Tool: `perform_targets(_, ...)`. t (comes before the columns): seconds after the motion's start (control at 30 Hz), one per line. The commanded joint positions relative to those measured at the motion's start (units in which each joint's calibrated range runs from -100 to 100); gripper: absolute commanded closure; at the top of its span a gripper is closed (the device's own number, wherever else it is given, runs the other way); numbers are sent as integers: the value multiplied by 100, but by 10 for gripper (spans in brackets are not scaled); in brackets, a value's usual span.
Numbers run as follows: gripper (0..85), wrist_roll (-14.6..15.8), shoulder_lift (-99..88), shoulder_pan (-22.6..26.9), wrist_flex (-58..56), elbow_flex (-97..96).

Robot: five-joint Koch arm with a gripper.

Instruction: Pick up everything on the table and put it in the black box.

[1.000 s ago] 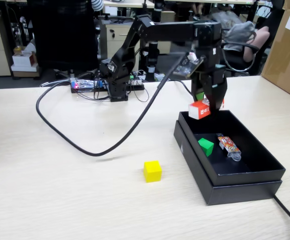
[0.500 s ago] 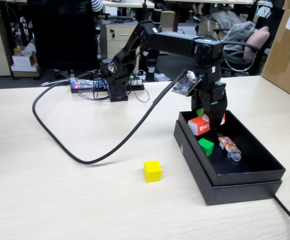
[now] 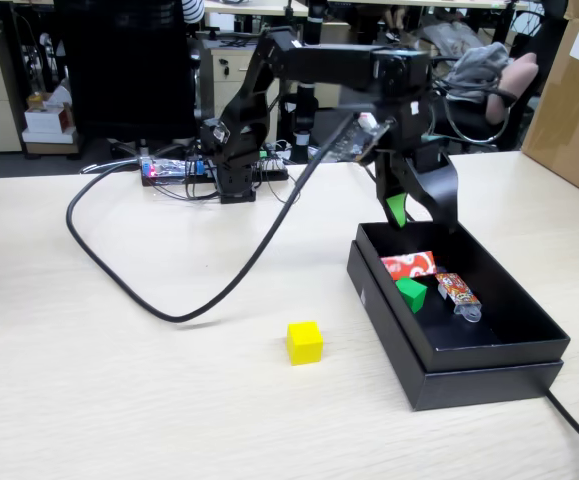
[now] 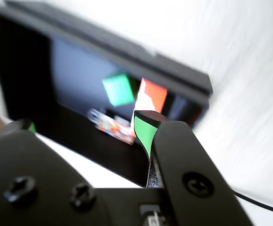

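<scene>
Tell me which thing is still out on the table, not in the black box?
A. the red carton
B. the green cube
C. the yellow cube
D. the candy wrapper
C: the yellow cube sits on the table beside the black box, while the green cube, red carton and candy wrapper lie inside it.

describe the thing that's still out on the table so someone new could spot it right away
Find the black box on the right of the beige table in the fixed view. Just left of it, on bare wood, sits the yellow cube: the only yellow item, and the only one outside the box.
</scene>
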Motion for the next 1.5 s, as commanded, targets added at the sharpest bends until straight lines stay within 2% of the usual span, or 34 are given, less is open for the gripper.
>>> perform_targets(0.0,398,-249,-829,-410,-19,58)
perform_targets(0.17,375,-557,-760,-1035,-1,-803)
perform_targets(0.37,375,-757,-451,-1328,310,-1565)
perform_targets(0.73,407,-733,697,-1348,1113,-948)
perform_targets(1.23,408,-684,2498,-1372,1191,357)
perform_targets(1.47,435,-679,2671,-1358,1191,385)
